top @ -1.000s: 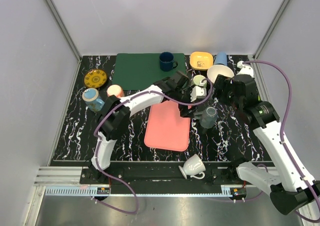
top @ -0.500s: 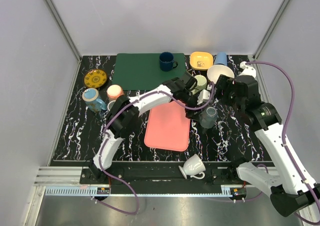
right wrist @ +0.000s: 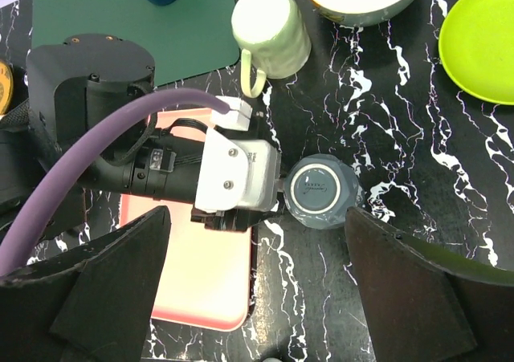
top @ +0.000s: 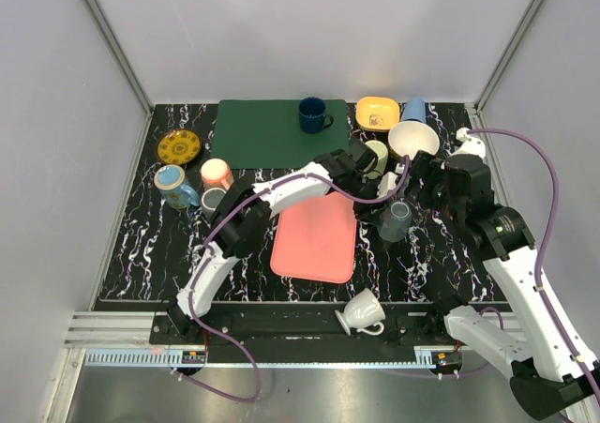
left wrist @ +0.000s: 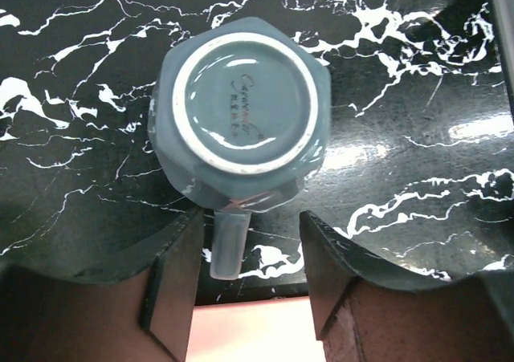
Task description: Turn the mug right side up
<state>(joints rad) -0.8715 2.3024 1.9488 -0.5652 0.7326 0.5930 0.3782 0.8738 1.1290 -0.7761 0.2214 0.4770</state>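
The grey-blue mug [top: 394, 219] stands upside down on the black marble table, just right of the pink tray [top: 316, 236]. In the left wrist view its base [left wrist: 241, 109] faces up and its handle [left wrist: 227, 242] points toward me. My left gripper [left wrist: 250, 217] is open, low at the mug, with the handle between its two fingers and nearer the left one. It also shows in the top view [top: 380, 205]. My right gripper [right wrist: 257, 213] is open and empty, high above the mug [right wrist: 323, 192], and shows in the top view [top: 424, 174].
A pale green mug [top: 375, 153], a white bowl [top: 412, 139], a yellow dish [top: 377, 113] and a blue cup [top: 413, 110] crowd the back right. A navy mug [top: 312, 114] sits on the green mat [top: 267, 132]. A white mug [top: 361, 310] lies at the front edge. Cups sit at left [top: 217, 172].
My left gripper has moved right, up to the upside-down mug, so the handle now lies between its fingers. The right arm has drawn back a little toward the front.
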